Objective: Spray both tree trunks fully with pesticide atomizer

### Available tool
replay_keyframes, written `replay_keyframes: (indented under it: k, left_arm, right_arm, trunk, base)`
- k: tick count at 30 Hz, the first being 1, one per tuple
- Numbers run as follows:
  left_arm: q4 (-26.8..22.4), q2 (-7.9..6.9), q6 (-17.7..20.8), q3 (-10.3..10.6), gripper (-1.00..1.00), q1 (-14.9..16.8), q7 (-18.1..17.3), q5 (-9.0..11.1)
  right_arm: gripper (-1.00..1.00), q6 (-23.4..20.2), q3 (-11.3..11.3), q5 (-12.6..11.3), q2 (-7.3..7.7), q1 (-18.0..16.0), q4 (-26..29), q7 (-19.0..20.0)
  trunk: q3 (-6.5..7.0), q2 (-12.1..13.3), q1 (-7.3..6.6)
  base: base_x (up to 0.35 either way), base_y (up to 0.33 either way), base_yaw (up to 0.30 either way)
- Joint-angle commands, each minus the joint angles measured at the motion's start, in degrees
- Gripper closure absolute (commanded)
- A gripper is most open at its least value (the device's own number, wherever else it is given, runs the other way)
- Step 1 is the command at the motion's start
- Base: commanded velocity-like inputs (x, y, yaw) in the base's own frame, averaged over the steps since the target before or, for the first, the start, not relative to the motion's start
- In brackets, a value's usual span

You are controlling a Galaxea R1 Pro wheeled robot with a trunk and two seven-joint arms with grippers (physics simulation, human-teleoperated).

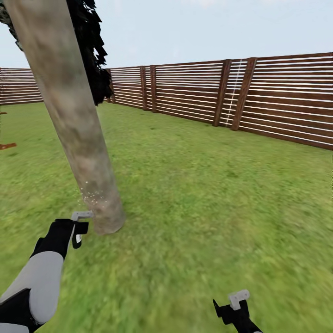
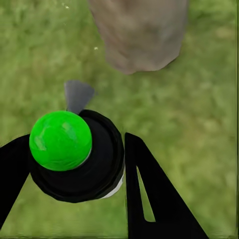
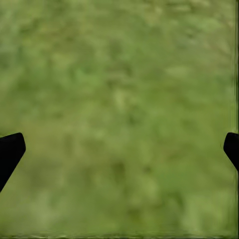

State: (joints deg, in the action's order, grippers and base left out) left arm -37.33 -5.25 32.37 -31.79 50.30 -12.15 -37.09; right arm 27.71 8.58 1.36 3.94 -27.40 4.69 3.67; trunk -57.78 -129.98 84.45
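Now spraying | left gripper clamps pesticide atomizer, held low, aimed at tree trunk base; pesticide specks there | right gripper wide, idle over lawn

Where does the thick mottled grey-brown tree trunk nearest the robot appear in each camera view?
Head view: the thick mottled grey-brown tree trunk leans from the top left down to its base on the green lawn, just ahead of the left hand.
Left wrist view: the trunk base sits at the top centre, beyond the black bottle with a green cap.
Right wrist view: not in it.
Shared landmark: the lawn.
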Motion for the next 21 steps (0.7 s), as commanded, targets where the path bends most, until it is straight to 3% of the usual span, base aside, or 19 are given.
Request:
replay_keyframes:
  k: [1,7,9,14,21]
  left_arm:
    - [-0.1,0.06,0.1,-0.2,1.00,0.1,-0.5,-0.6]
    - [0.8,0.03,0.0,-0.2,1.00,-0.1,-0.4,-0.7]
    - [2.1,-0.01,-1.4,-0.2,1.00,-2.0,-0.2,-0.6]
    - [7.1,-0.11,-3.4,-0.4,1.00,-3.5,1.3,-0.6]
    - [7.1,-0.03,-4.3,-0.6,1.00,-4.7,2.0,-0.6]
  right_arm:
    - [-1.00,0.1,0.0,0.1,0.02,0.0,0.0,0.1]
    - [-1.00,0.1,0.0,0.1,0.02,0.0,0.0,0.1]
    - [-1.00,0.1,0.0,0.1,0.00,0.0,0.0,0.1]
    - [-1.00,0.1,0.0,0.1,0.02,0.0,0.0,0.1]
    - [-1.00,0.2,0.0,0.1,-0.05,0.0,0.0,0.1]
  trunk:
    - [-0.05,0.0,-0.03]
    - [-0.05,0.0,-0.03]
    - [-0.05,0.0,-0.03]
    - [-0.05,0.0,-0.03]
    - [-0.05,0.0,-0.03]
  base:
    - [-0.188,-0.241,0.013]
    - [-0.067,-0.067,0.002]
    - [-0.003,-0.003,0.003]
    - [0.002,0.000,0.212]
    - [0.254,-0.066,0.061]
